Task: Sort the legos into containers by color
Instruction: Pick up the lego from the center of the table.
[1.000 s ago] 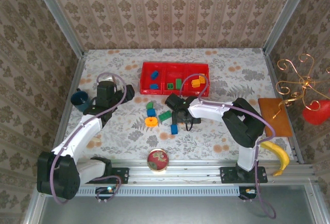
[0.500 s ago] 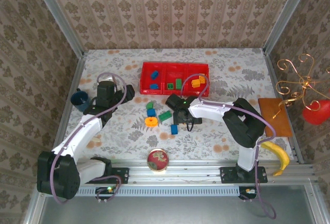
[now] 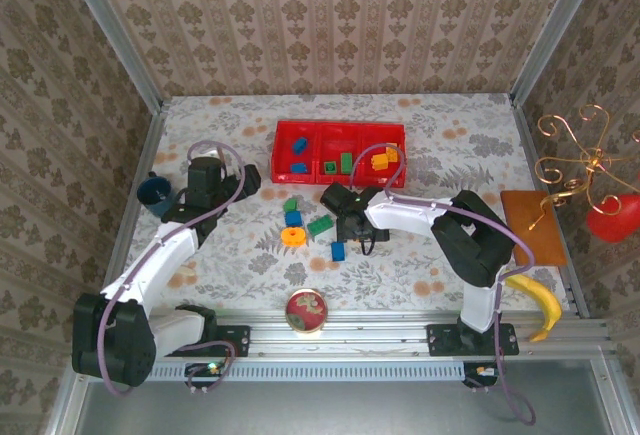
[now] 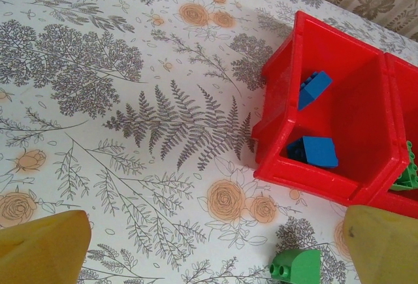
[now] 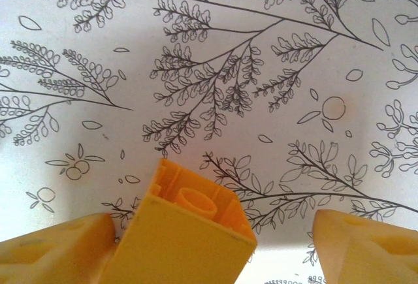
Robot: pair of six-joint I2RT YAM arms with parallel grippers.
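Observation:
The red tray holds blue legos in its left compartment, green in the middle and orange on the right. Loose on the table lie a green block, a blue one, an orange ring, a second green block and a blue one. My right gripper is low over the table, open around an orange block. Its left finger touches the block and its right finger stands apart. My left gripper is wide open beside the tray, with a green block near it.
A dark blue cup stands left of the left arm. A small round dish sits by the near rail. A banana, a brown board and a gold wire stand are at the right edge.
The right gripper has stayed low by the loose blocks, shifting only slightly. The left arm has not moved.

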